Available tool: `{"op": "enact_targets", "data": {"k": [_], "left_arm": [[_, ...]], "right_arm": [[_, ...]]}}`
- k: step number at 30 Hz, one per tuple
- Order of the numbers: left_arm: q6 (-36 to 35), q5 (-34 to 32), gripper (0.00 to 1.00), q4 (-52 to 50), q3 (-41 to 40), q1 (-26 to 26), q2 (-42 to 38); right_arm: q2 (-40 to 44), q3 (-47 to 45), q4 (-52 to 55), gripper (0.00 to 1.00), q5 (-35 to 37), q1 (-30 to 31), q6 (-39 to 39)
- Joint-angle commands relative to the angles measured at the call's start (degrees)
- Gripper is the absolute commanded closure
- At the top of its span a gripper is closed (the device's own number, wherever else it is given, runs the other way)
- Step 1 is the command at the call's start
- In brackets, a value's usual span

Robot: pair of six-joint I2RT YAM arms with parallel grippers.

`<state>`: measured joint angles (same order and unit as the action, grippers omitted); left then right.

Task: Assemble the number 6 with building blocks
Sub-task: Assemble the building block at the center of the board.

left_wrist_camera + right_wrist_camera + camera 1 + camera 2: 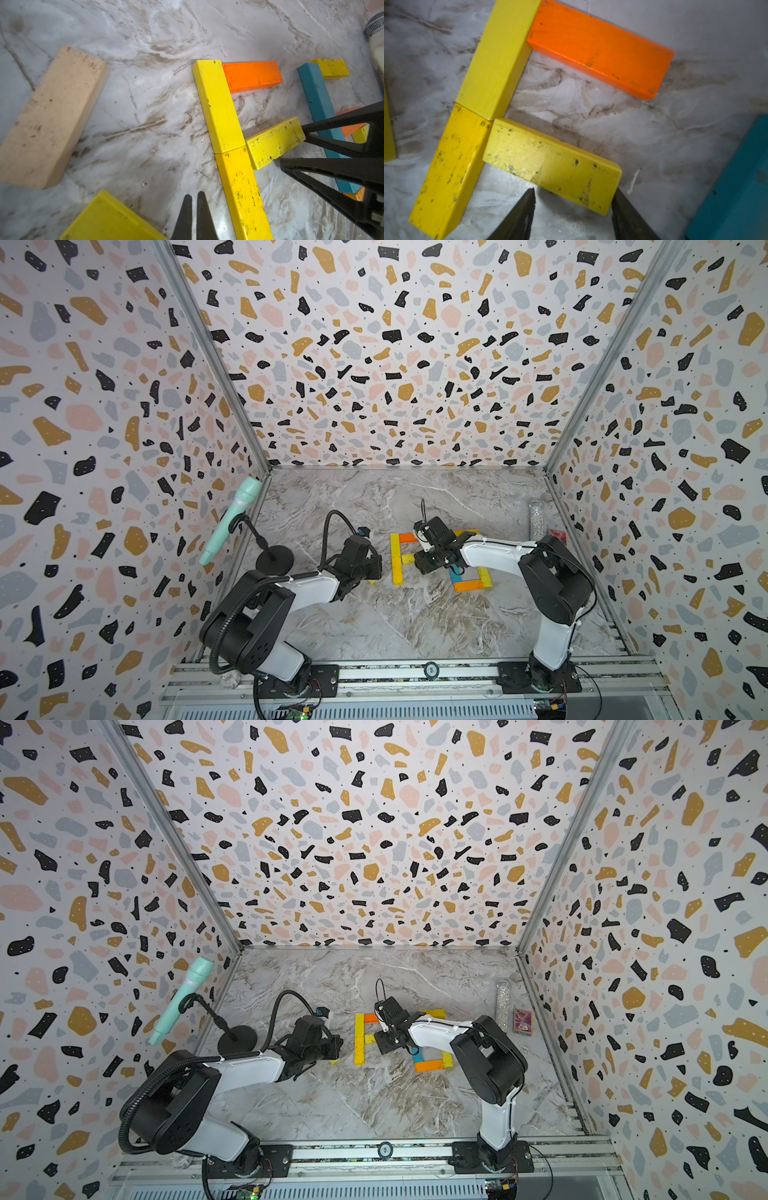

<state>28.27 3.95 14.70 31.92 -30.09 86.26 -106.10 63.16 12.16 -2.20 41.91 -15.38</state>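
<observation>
Placing step: judged to be the setting of the figure's middle bar, a scuffed yellow plank (552,164) lying flat on the marble table (415,622).
Right gripper (574,192): low over that bar's free end, jaws parted to either side of it, one finger at its corner and a sliver of gap at the other; it grips nothing.
Left gripper (194,197): closed and empty, at 9 o'clock of the figure, beside a spare yellow plank (108,220) and near a beige plank (49,116).
Figure so far: a far spine plank (496,58) and a near spine plank (450,170), both yellow, lie end to end; an orange plank (600,49) runs toward 3 o'clock from the far end, and the middle bar does the same from the seam, touching it (an F for now).
Another figure: a teal plank (318,99) with orange and yellow ones, joined like a 6, at 3 o'clock of the spine, apart from it.
Doing it well: the right gripper should probably rise straight up with jaws wide, so neither finger drags the bar off the seam.
Remaining: the lower loop looks unbuilt.
</observation>
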Motion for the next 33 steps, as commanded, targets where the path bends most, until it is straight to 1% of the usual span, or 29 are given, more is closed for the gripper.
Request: {"op": "enact_targets", "data": {"k": [1,26,33], "left_arm": [[-0.3,0.2,1.00,2.3,1.1,-0.4,0.5],[0.0,2.5,1.00,5.1,2.2,-1.5,4.1],[-0.1,3.0,1.00,5.7,2.6,-1.6,5.4]], "right_arm": [[1.0,-0.2,1.4,0.40,-0.3,0.3,-0.9],[2.8,-3.1,0.3,0.40,-0.8,1.5,-5.3],[3.5,-3.6,1.6,0.38,1.1,1.5,-5.7]]}}
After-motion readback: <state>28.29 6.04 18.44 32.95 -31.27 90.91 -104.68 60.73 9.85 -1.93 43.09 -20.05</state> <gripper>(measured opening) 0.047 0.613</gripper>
